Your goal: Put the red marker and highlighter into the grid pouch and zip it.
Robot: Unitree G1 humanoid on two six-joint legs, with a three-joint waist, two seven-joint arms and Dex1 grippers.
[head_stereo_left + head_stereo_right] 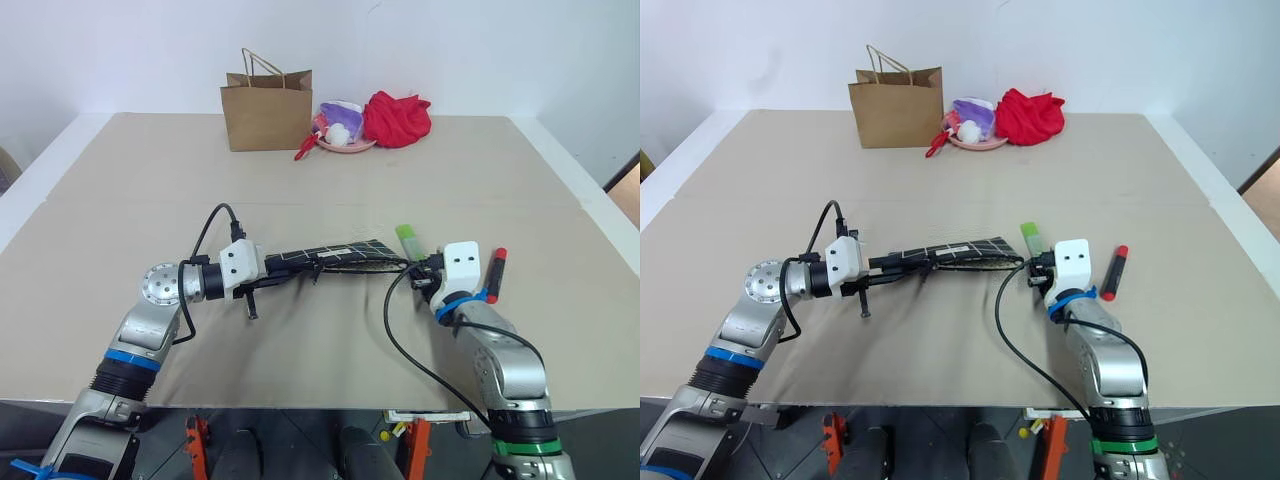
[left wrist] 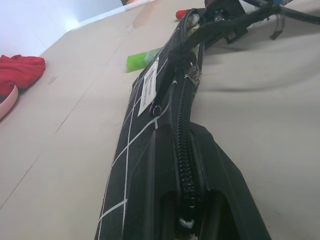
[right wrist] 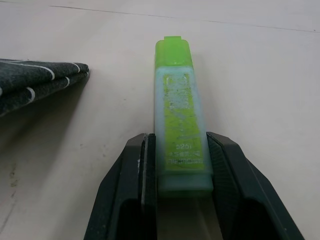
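Table (image 1: 120, 190) of pale beige board carries everything we describe, from our left to our right. Our left gripper (image 1: 262, 283) is clamped on one end of the flat black fabric grid pouch (image 1: 335, 253), holding it off the surface, zipper edge up. Its small white label (image 2: 149, 91) bears print too small for us to read. Beside the pouch's free end lies the chunky light-green highlighter (image 3: 179, 115); its long axis runs straight away from our right gripper (image 3: 182, 175), whose fingers press both sides of its near end. Its printed writing is worn and illegible. Farthest right, the short red marker (image 1: 495, 274) with a black section lies on the table, just beside our right wrist.
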